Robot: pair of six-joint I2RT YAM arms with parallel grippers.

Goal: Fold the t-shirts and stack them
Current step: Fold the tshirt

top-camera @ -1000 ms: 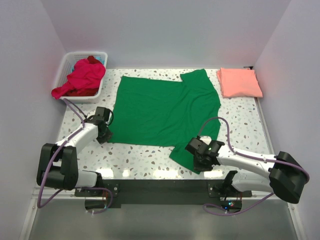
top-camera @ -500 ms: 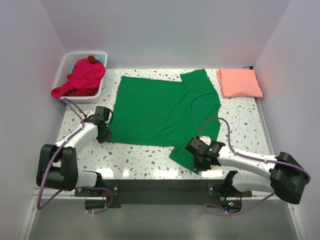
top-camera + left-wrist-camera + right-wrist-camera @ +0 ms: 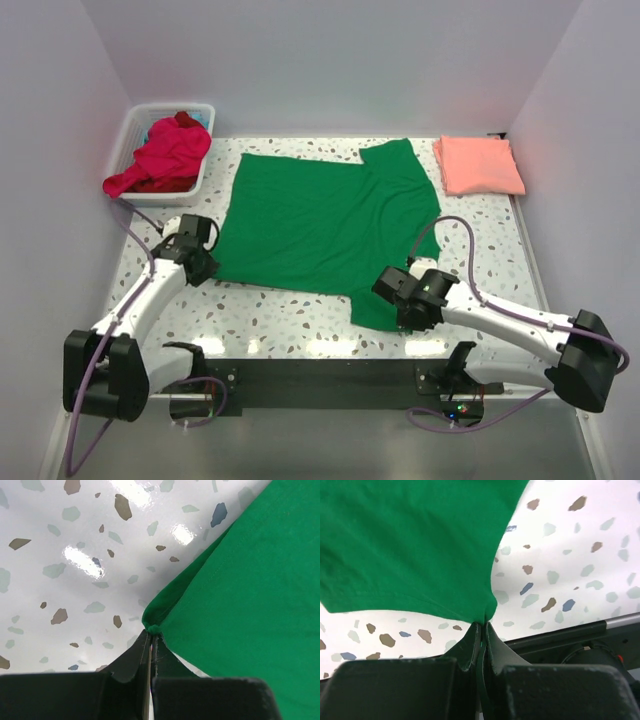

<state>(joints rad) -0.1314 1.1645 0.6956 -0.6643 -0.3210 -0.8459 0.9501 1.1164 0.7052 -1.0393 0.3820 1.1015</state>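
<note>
A bright green t-shirt [image 3: 325,220] lies spread over the middle of the speckled table. My left gripper [image 3: 200,268] is shut on its near left corner [image 3: 155,628]. My right gripper [image 3: 408,318] is shut on its near right corner [image 3: 485,617], lifted a little off the table. A folded salmon-pink t-shirt [image 3: 478,165] lies at the back right. Red and magenta t-shirts [image 3: 160,160] are heaped in the white basket at the back left.
The white plastic basket [image 3: 128,135] stands at the table's back left corner. White walls close in the table on three sides. A black rail [image 3: 320,380] runs along the near edge between the arm bases.
Both grippers have lifted and moved a little away from me with the green shirt's near corners. The near right flap has been drawn up and in.
</note>
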